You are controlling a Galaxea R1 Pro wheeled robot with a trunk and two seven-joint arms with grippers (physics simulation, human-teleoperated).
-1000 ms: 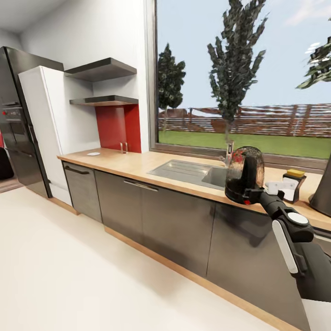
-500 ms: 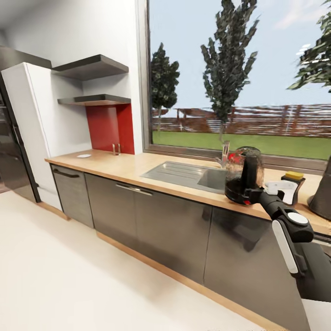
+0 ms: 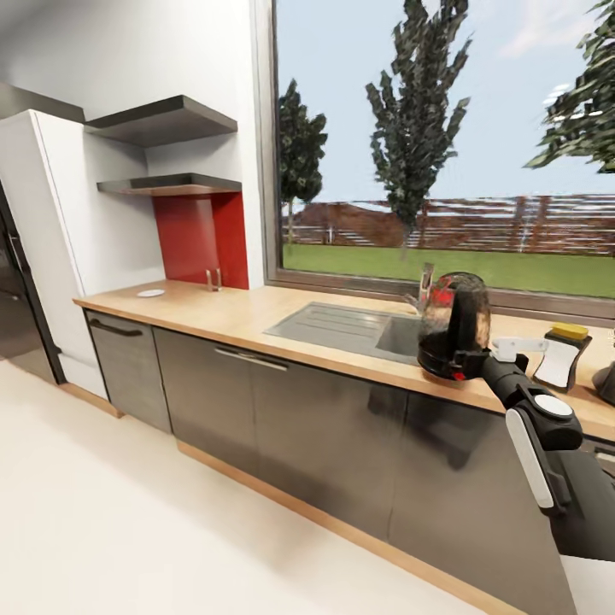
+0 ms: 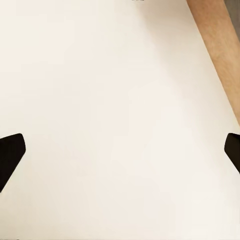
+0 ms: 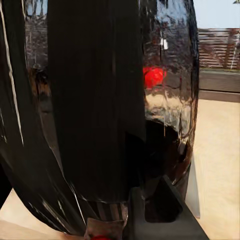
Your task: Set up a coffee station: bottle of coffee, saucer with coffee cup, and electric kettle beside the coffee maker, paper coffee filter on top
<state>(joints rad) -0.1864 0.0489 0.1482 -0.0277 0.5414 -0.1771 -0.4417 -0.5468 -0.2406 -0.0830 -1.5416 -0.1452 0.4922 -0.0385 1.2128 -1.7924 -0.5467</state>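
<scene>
My right gripper [image 3: 465, 357] is shut on the black handle of the electric kettle [image 3: 453, 329], a clear rounded body on a black base [image 5: 165, 100], held up over the kitchen countertop [image 3: 239, 312] by the sink. The bottle of coffee [image 3: 562, 357], white with a yellow cap, stands on the countertop further right. Just past it, the dark coffee maker [image 3: 608, 384] is cut by the picture's edge. The saucer [image 3: 150, 293] lies at the counter's far left end. The kitchen shelf [image 3: 171, 184] hangs above it. My left gripper [image 4: 120, 155] is open over pale floor.
A steel sink [image 3: 342, 325] with a faucet [image 3: 424, 286] is set into the worktop below a large window. The white piece by my right gripper is part of my arm. A white tall cabinet [image 3: 51, 222] ends the run; open pale floor [image 3: 128, 512] lies before the cabinets.
The whole view has shifted as the camera moved: the fridge has slid off left and the coffee maker toward the right edge. The kettle stays in my right gripper.
</scene>
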